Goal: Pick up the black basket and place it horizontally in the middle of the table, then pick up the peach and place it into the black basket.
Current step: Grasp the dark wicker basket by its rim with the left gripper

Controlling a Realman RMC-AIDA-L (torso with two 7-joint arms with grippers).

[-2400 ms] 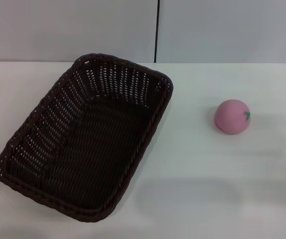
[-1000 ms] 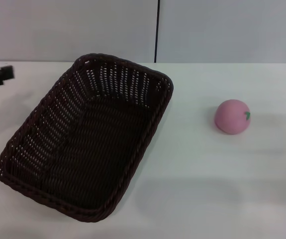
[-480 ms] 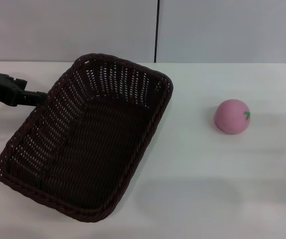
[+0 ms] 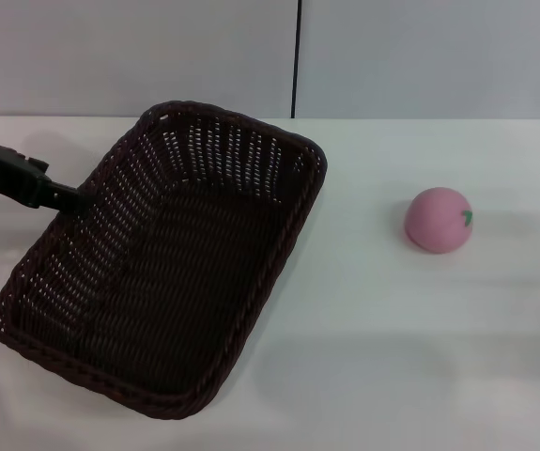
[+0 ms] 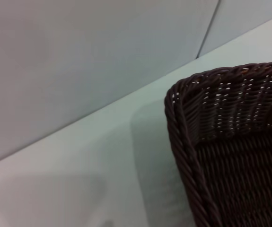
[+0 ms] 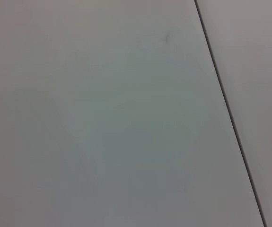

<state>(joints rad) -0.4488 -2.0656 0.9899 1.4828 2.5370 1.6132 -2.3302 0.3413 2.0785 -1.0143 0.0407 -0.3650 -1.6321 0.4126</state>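
Observation:
The black basket (image 4: 223, 150) lies slanted on the left half of the white table (image 4: 392, 357), one short end toward the back wall. It is empty. My left gripper (image 4: 70, 195) comes in from the left edge, and its dark tip is at the basket's left long rim. The left wrist view shows the basket's braided corner (image 5: 176, 113) close up, without my fingers. The pink peach (image 4: 438, 220) sits on the table to the right, well apart from the basket. My right gripper is out of view.
A grey wall with a dark vertical seam (image 4: 296, 56) runs behind the table. The right wrist view shows only pale surface and a thin dark line (image 6: 225, 104).
My left gripper came in from the left edge and moved right and down to the basket's left rim. The basket and the peach have not moved.

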